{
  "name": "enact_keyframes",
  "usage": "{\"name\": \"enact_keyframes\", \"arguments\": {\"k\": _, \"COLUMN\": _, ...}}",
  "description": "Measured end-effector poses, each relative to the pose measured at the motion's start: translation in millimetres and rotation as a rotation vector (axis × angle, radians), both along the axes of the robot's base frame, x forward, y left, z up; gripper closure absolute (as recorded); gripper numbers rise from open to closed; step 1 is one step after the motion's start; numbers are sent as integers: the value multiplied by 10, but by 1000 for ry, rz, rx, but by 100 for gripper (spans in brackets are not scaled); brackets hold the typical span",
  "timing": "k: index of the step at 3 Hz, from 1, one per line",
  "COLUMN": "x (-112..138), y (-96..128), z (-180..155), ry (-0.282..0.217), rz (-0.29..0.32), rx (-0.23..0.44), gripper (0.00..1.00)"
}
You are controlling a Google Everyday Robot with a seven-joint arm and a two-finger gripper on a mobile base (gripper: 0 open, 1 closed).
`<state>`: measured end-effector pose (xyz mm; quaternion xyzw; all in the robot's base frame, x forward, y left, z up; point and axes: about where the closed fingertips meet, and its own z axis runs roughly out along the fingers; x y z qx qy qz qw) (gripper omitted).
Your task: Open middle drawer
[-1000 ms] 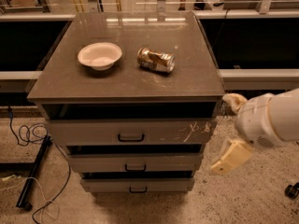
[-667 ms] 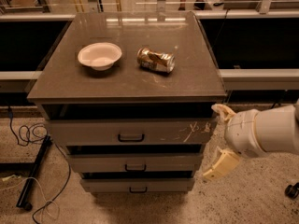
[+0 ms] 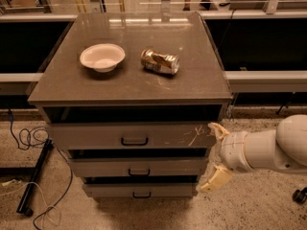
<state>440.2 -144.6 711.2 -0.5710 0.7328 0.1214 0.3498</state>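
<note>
The middle drawer (image 3: pixel 138 166) is a plain grey front with a small dark loop handle (image 3: pixel 139 172), shut, between the taller scratched top drawer (image 3: pixel 132 136) and the short bottom drawer (image 3: pixel 139 190). My gripper (image 3: pixel 215 155) comes in from the right on a white arm (image 3: pixel 268 150). Its two cream fingers are spread wide, one fingertip (image 3: pixel 217 128) by the top drawer's right end, the other (image 3: pixel 213 180) lower, beside the cabinet's right edge. It holds nothing and is level with the middle drawer's right end.
On the cabinet top (image 3: pixel 192 87) sit a white bowl (image 3: pixel 102 57) and a crushed can (image 3: pixel 159 62) lying on its side. Black cables (image 3: pixel 29 138) and a dark stand leg (image 3: pixel 33 181) lie on the floor at the left. Dark shelving runs behind.
My arm and gripper have moved down, from near the top of the cabinet's right side to beside the drawers' right end. The drawers, bowl and can have not moved.
</note>
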Motion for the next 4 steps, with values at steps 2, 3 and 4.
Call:
{"name": "enact_keyframes", "arguments": {"k": 2, "x": -82, "y": 146, "z": -299, "ry": 23, "rz": 23, "rx": -1, "gripper": 0}}
{"name": "enact_keyframes", "arguments": {"k": 3, "x": -217, "y": 306, "z": -726, "ry": 13, "rz": 52, "rx": -29, "gripper": 0}}
{"name": "enact_keyframes", "arguments": {"k": 4, "x": -259, "y": 350, "z": -960, "ry": 2, "rz": 56, "rx": -40, "gripper": 0}}
